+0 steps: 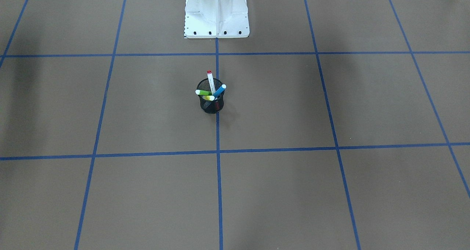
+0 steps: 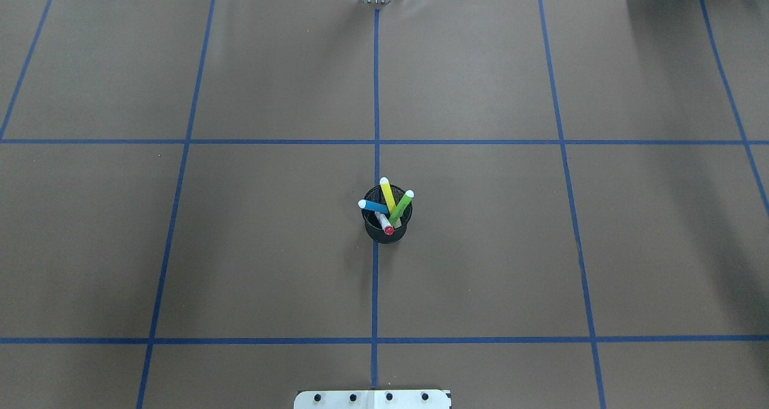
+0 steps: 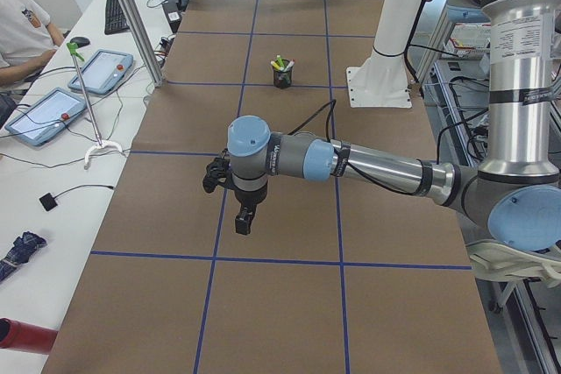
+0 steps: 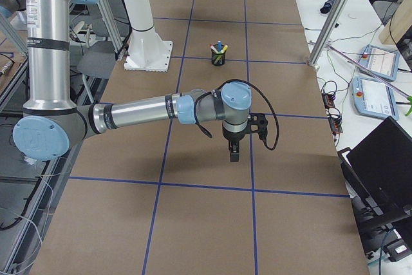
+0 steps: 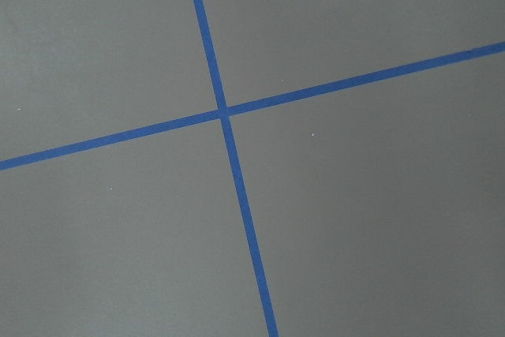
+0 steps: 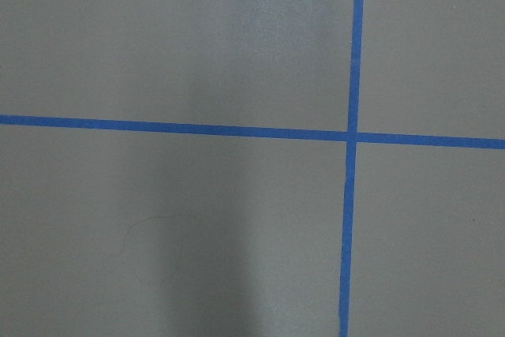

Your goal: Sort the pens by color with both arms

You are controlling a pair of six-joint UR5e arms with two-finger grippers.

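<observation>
Four pens stand together in a black mesh cup (image 2: 384,233) at the table's middle: a yellow pen (image 2: 389,196), a lime-green pen (image 2: 401,208), a blue pen (image 2: 373,206) and a white pen with a red cap (image 2: 385,223). The front-facing view shows the same cup (image 1: 210,107). My left gripper (image 3: 244,216) hangs above the paper far from the cup, seen only from the left side. My right gripper (image 4: 233,152) hangs likewise, seen only from the right side. I cannot tell whether either is open or shut. Both wrist views show only brown paper and crossing blue tape.
The white pedestal base (image 1: 216,11) stands behind the cup on the robot's side. Blue tape lines divide the brown paper into squares. A side table with tablets (image 3: 98,70) and a seated person (image 3: 22,24) runs along the far edge; a metal post (image 3: 131,15) rises there.
</observation>
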